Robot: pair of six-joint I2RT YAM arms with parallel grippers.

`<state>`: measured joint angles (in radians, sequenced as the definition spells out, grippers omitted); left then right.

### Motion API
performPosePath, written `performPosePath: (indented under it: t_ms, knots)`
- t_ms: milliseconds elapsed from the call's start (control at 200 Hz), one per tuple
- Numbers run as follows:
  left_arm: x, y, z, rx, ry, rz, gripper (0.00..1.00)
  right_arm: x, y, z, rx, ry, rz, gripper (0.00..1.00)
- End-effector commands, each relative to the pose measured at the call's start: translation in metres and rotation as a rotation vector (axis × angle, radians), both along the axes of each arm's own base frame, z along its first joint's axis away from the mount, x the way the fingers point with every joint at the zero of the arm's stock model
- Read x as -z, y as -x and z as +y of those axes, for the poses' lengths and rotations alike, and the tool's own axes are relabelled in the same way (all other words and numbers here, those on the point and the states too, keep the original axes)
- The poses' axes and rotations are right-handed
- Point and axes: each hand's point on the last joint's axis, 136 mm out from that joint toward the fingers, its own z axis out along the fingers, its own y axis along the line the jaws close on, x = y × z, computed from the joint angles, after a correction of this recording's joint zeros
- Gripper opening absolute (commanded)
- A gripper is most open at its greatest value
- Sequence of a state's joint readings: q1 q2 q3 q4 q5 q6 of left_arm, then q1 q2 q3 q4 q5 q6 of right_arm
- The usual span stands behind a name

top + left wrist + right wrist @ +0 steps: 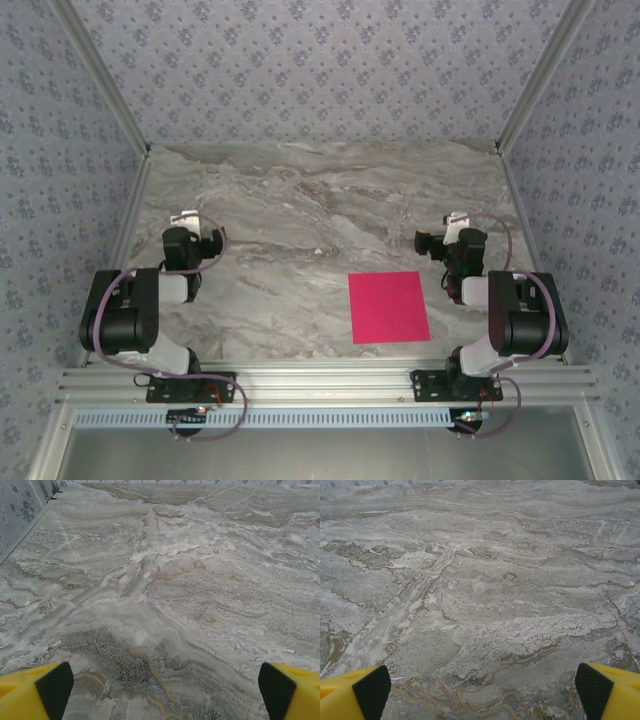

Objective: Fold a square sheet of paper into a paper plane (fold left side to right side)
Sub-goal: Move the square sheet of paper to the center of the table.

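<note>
Top external, paper: pink sheet point(389, 307) lies flat on the marble table point(300, 200), near its front edge, just beside the right arm point(520, 310), well apart from the left arm point(125, 315).
Left wrist, left gripper point(165, 687): released, jaws spread wide over marble.
Right wrist, right gripper point(482, 687): released, jaws spread wide over marble.

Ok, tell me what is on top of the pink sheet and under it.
Nothing lies on the square sheet of paper; its pink face is bare. It lies flat on the marble table. Its underside and the patch of table beneath are covered.
</note>
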<state>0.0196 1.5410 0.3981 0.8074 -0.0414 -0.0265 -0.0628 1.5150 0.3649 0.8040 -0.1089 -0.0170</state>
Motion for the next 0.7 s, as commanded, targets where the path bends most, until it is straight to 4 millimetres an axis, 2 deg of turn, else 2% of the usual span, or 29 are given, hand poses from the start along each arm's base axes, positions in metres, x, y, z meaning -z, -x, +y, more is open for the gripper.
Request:
performPosePath:
  t_ms: [0, 145, 245, 315, 355, 440, 490, 595, 695]
  knots:
    - [-0.01, -0.005, -0.001, 0.003, -0.005, -0.026, 0.98, -0.007, -0.007, -0.003, 0.009, 0.015, -0.022, 1.0]
    - [-0.01, -0.005, -0.003, 0.025, 0.009, -0.03, 0.98, -0.009, -0.007, -0.008, 0.039, 0.014, -0.017, 1.0]
    - [-0.024, -0.002, -0.004, 0.025, 0.007, -0.008, 0.98, -0.031, -0.005, -0.007, 0.01, -0.02, -0.017, 1.0]
    - [-0.045, 0.004, -0.003, 0.003, 0.035, 0.015, 0.98, -0.057, 0.004, -0.01, 0.037, -0.038, -0.036, 1.0]
    - [-0.065, 0.009, -0.004, -0.014, 0.091, -0.008, 0.98, -0.072, 0.01, -0.006, 0.041, -0.077, -0.056, 1.0]
    - [-0.095, 0.022, -0.02, 0.004, 0.245, -0.058, 0.98, -0.096, 0.027, 0.013, 0.014, -0.101, -0.022, 1.0]
    - [-0.107, 0.033, -0.025, -0.042, 0.38, -0.078, 0.98, -0.099, 0.044, 0.024, 0.011, -0.095, 0.049, 1.0]
    - [-0.117, 0.056, -0.066, 0.024, 0.64, -0.042, 0.98, -0.106, 0.079, 0.058, -0.056, -0.111, 0.151, 1.0]
    - [-0.113, 0.08, -0.112, 0.106, 0.816, 0.063, 0.98, -0.093, 0.119, 0.074, -0.052, -0.167, 0.32, 1.0]
